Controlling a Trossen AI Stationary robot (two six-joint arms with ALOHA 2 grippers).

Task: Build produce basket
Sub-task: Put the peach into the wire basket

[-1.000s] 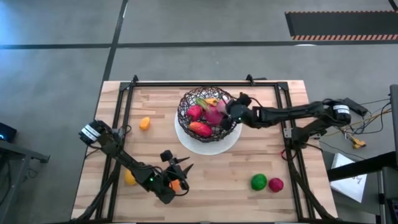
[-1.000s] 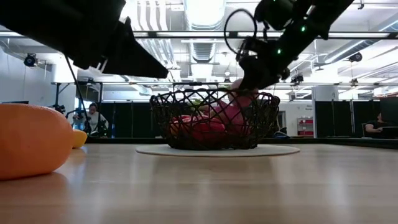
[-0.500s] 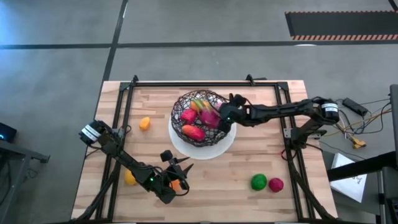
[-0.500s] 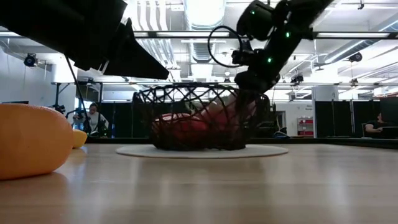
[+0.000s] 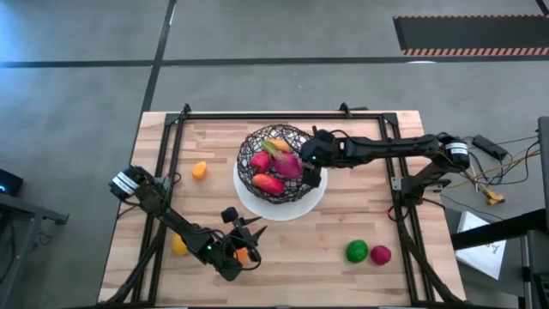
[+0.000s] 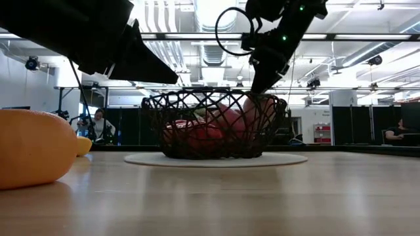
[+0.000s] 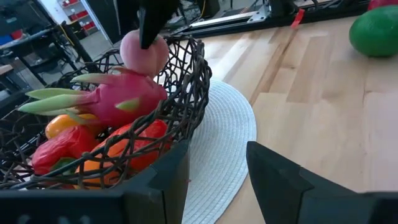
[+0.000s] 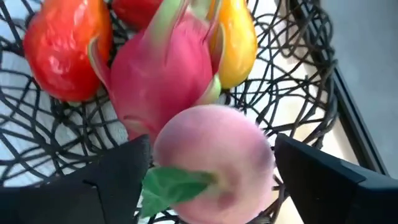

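Tabletop (image 5: 360, 215) of pale wood planks carries everything here, with the two dark arms reaching in from either side. On it, toward the far middle, a flat white round plate (image 5: 304, 204) holds the basket (image 5: 254, 146), a bowl of black wire mesh. Inside lie a magenta dragon fruit (image 5: 286, 163), red pieces (image 5: 259, 160) and orange-yellow pieces (image 5: 279, 145).

Right tool (image 5: 310, 158) hangs at the basket's right rim, fingers spread wide on either side of a pink peach (image 8: 211, 163). The right wrist view shows the peach between the dark fingers without clear contact, resting against the dragon fruit just inside the mesh, so it looks let go, though I cannot be sure.

Left tool (image 5: 244, 230) waits low over the near-left part of the tabletop, part open and holding nothing, pointed toward the basket.

Loose produce remains: a green fruit (image 5: 357, 251) and a magenta one (image 5: 380, 254) side by side near the front right, an orange piece (image 5: 200, 169) at the left, a yellow one (image 5: 178, 245) and a small orange one (image 5: 243, 254) close by the left arm.

Green and magenta fruits lie well apart from the right tool, toward the near edge on its own side, so the right arm is probably the better placed for them; the pieces at the left sit nearer the left tool.
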